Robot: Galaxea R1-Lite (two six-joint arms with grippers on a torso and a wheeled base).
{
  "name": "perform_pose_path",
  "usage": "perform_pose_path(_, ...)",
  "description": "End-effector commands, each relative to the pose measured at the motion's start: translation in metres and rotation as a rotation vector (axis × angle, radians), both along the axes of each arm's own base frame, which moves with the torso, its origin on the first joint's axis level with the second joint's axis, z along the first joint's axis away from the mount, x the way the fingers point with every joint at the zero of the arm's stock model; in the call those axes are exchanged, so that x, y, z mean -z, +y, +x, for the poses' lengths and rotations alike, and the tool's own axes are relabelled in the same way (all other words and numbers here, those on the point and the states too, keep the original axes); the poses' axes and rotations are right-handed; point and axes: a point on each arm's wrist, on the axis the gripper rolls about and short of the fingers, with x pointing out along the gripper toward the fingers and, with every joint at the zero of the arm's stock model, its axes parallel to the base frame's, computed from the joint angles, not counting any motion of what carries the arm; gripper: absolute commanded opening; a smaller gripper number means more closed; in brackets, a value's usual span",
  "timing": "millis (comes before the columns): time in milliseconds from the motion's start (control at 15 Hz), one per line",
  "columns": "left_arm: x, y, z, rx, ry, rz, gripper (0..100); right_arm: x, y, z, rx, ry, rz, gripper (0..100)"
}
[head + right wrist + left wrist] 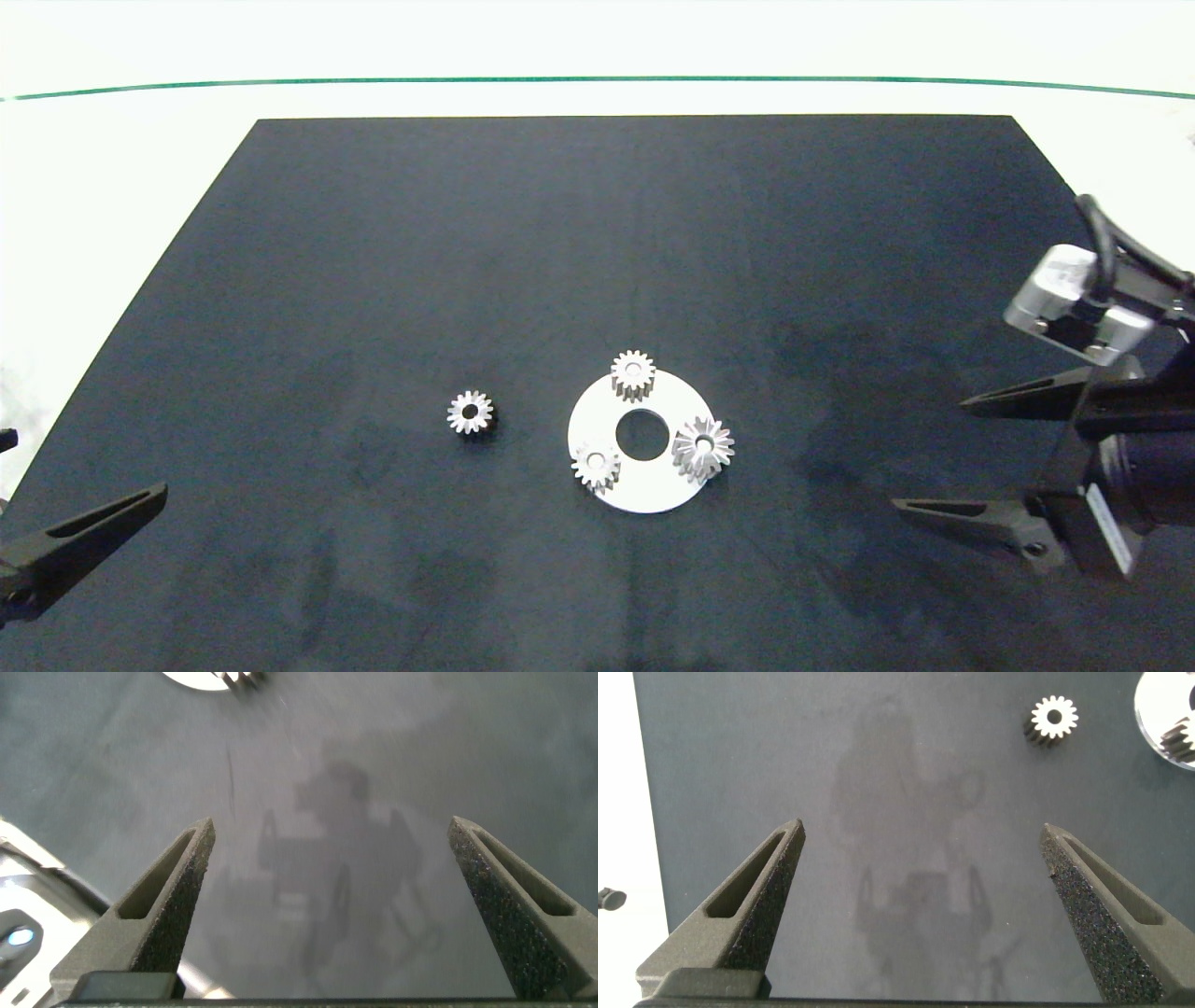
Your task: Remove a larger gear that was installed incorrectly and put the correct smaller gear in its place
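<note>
The larger gear (703,446) is seated on the white disc (644,490); the smaller gear (470,412) lies left of it; the left gripper (920,873) and right gripper (934,457) are spread, empty.

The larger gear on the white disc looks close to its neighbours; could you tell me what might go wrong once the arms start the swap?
The larger gear sits at the white disc's right edge, so a sideways pull by the open right gripper could drag the disc across the black mat.

The loose smaller gear matches the two small gears on the disc; the open left gripper could knock those when placing it.
</note>
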Motion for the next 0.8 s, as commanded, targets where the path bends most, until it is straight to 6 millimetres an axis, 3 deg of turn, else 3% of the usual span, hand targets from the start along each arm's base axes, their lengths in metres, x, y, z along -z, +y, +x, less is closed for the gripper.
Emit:
perform_pose_path(67, 0.001, 0.0, 0.003, -0.001, 0.012, 0.002, 100, 0.015, 0.033, 0.031, -0.074, 0.029, -0.079, 100)
perform_pose_path(333, 0.001, -0.001, 0.009, -0.004, 0.018, 0.003, 100, 0.017, 0.059, 0.052, -0.114, 0.038, -0.101, 100)
perform_pose_path(800, 0.001, -0.002, 0.015, 0.003, 0.022, 0.005, 100, 0.03, 0.096, 0.066, -0.148, 0.022, -0.202, 100)
